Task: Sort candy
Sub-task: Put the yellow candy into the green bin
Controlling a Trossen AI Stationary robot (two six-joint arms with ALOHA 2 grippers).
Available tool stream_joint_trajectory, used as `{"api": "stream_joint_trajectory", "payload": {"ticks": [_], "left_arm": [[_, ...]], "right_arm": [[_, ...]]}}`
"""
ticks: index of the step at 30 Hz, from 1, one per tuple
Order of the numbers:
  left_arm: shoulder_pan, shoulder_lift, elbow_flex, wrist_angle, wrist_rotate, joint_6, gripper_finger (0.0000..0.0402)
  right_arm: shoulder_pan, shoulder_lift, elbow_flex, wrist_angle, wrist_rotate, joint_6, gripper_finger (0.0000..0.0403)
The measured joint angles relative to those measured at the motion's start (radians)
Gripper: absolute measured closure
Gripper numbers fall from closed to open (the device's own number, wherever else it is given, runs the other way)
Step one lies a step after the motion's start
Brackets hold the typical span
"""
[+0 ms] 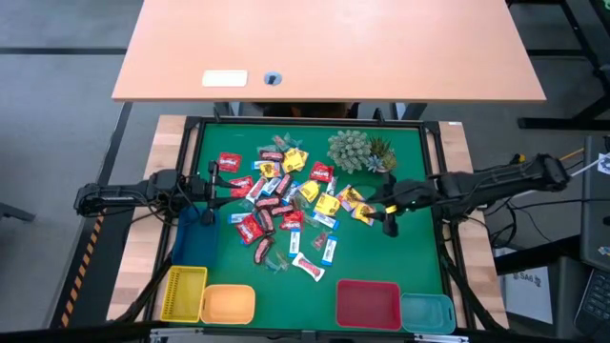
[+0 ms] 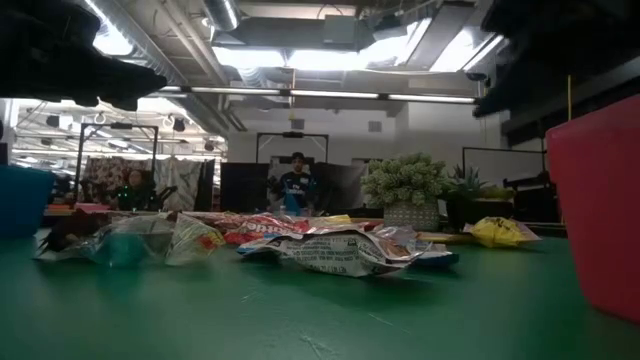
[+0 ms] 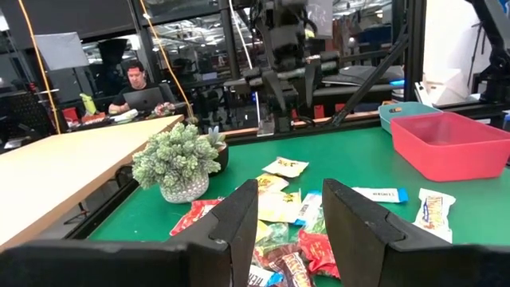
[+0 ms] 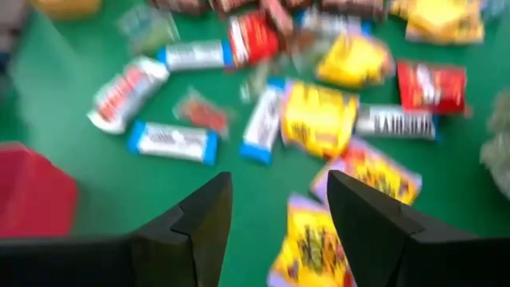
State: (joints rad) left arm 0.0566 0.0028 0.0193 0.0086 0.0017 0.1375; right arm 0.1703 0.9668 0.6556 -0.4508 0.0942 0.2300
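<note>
Small wrapped candy litters the green felt-like table mat; the left gripper and right gripper hover parted and empty, a bare wooden desk beyond.

I'm working in a lab or workshop hall: exposed ceiling pipes, metal frames, a person at a laptop.

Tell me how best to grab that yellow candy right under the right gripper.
Come straight down on the yellow candy; it lies flat on the green mat, so pinch across its narrow width, mid-wrapper. The open right gripper already hangs above it, probably needing only a small shift.
</note>
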Motion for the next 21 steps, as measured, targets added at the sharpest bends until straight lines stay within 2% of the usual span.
{"api": "stream_joint_trajectory", "payload": {"ticks": [3,11,21], "left_arm": [[0.000,0.000,0.000,0.000,0.000,0.000,0.0273],[0.000,0.000,0.000,0.000,0.000,0.000,0.0273],[0.000,0.000,0.000,-0.001,0.000,0.001,0.0273]], "right_arm": [[0.000,0.052,0.000,-0.048,0.010,0.001,0.0198],[-0.001,0.205,0.000,-0.116,0.178,0.000,0.0198],[-0.001,0.377,0.000,-0.123,0.186,0.000,0.0198]]}}
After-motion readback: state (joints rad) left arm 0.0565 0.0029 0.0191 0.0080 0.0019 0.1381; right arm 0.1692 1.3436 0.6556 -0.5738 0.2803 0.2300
